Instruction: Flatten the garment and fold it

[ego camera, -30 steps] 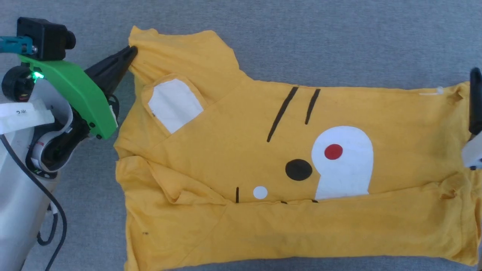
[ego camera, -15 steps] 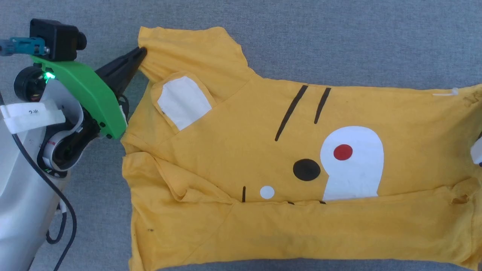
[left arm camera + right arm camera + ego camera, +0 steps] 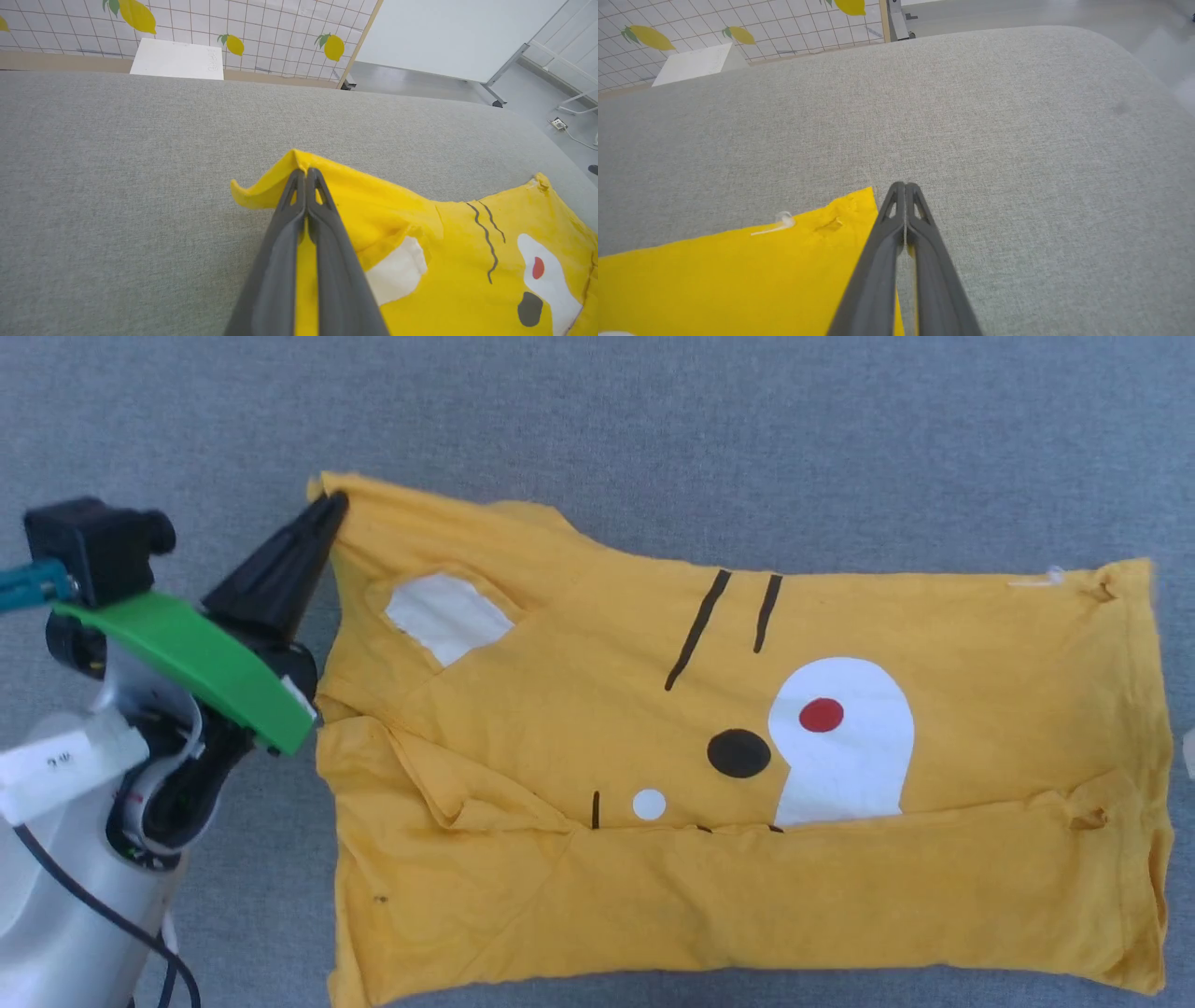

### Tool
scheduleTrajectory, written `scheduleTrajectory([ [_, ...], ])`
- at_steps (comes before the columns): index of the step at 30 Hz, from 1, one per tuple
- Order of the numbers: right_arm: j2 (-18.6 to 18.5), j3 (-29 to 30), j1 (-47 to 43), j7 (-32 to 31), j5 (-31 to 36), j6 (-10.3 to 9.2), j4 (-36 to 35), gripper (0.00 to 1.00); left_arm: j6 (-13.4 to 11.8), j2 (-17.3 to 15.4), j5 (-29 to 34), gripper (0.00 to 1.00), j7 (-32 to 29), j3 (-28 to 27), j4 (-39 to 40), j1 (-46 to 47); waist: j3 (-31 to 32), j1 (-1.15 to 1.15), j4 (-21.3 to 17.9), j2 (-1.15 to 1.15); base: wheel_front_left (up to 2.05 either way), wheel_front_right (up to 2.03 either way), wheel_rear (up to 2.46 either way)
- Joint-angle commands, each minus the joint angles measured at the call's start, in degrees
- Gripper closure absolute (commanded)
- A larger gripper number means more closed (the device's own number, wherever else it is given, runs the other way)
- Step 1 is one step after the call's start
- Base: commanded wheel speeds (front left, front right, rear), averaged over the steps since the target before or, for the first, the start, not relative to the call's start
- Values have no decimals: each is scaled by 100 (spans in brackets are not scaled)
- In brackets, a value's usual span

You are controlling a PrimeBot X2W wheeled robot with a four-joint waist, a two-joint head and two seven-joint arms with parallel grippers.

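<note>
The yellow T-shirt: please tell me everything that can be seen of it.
The T-shirt is mustard-yellow, apparently cotton, printed with white patches, a red dot, a black oval and black stripes. It lies spread sideways on the grey cloth surface, its near long edge folded up over the print. The left claw is shut on its far left corner. The right claw is shut beside its far right corner; a grip there cannot be confirmed.

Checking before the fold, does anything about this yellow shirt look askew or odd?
Yes. The garment is not flat: its near edge is folded up over the bottom of the printed face, and creases bunch at the left. The left end effector pinches one raised sleeve corner.
</note>
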State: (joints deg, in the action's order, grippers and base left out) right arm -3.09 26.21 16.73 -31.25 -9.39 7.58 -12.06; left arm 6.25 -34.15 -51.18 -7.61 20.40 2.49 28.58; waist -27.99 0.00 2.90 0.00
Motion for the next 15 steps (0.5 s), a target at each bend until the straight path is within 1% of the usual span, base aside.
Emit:
scheduleTrajectory([
  [1, -3, -19, -60, -24, -16, -9, -18, 0, -21, -41, 21, 100, 43, -10, 14, -72, 48, 0, 12, 0, 0, 0, 0],
  [5, -94, -199, -38, -241, -85, -9, 34, 0, -41, -17, 32, 100, 27, 32, 43, -68, -70, 0, 10, 0, 0, 0, 0],
  [8, -242, -379, 54, -451, -93, -9, 106, 0, -42, -35, 63, 100, -24, 60, 70, 26, -221, 0, 16, 0, 0, 0, 0],
  [15, -423, -494, 390, -644, -59, -9, 357, 0, -31, -50, 91, 100, -115, 117, 79, 227, -492, 0, 62, 0, 0, 0, 0],
])
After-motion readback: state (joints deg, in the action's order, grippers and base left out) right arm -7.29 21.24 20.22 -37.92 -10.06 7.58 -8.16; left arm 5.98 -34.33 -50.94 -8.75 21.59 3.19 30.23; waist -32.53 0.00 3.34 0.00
